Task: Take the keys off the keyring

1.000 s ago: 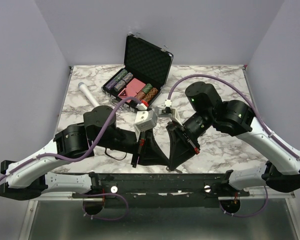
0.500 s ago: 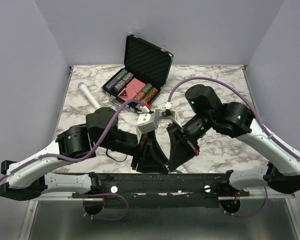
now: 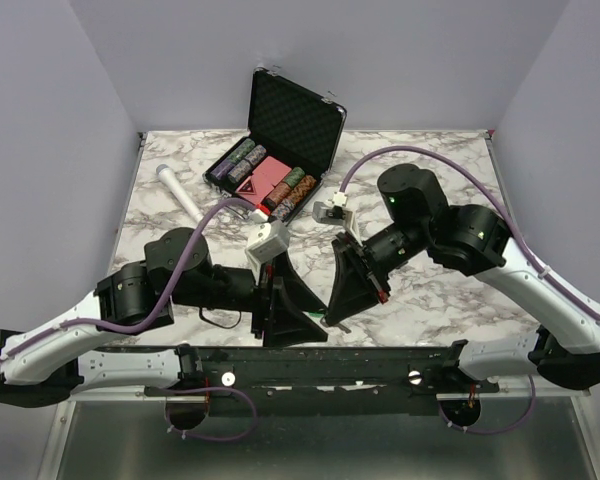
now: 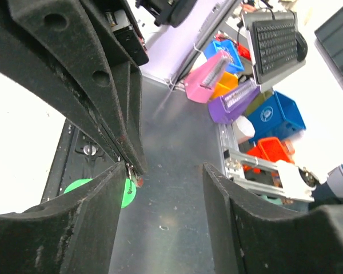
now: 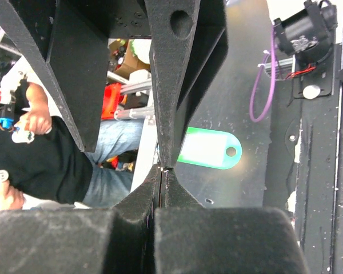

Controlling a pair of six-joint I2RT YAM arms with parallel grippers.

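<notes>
The left gripper point(image 4: 166, 171) was still close beside the right gripper point(image 5: 161, 171), just as it had been a second earlier. Its jaws gaped wide and held nothing. The right gripper's fingers were pressed together on the keyring point(image 4: 131, 170) (barely a glint of metal), with the green key tag point(image 5: 208, 149) dangling just beyond their tips. It was apparently not yet freed, so another pull looked necessary.
</notes>
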